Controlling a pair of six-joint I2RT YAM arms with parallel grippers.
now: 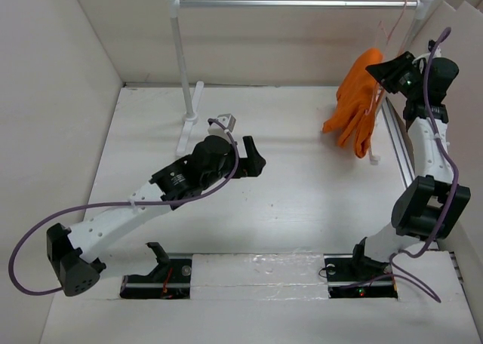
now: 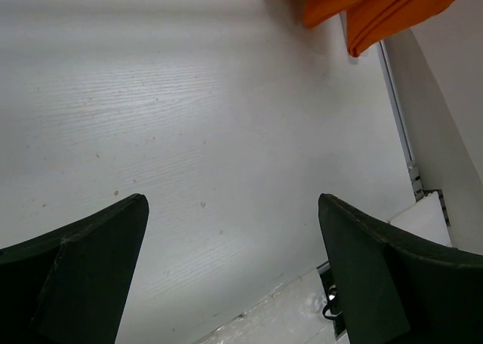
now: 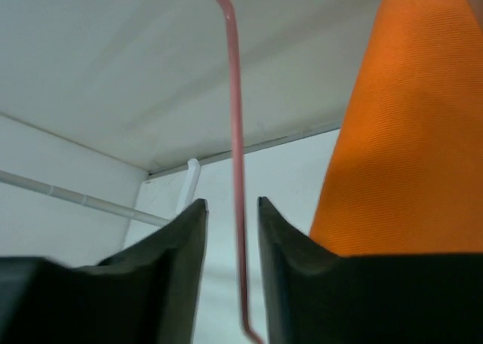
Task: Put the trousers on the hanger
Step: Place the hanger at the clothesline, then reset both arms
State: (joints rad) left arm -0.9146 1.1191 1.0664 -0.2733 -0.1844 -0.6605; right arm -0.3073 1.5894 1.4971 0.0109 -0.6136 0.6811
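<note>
Black and empty, the left gripper (image 1: 253, 157) gapes wide above the white surface (image 1: 302, 208) at frame centre. At upper right, the right gripper (image 3: 232, 204), narrowly parted, straddles the hanger (image 3: 235, 118) wire unclamped. The orange trousers (image 1: 358, 102) hang just beside it, under the rail (image 1: 302, 4).

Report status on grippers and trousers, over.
Left gripper open, empty. Right gripper open around thin pink wire hanger. Bright orange cloth trousers hanging on it. Nothing blocking.
</note>
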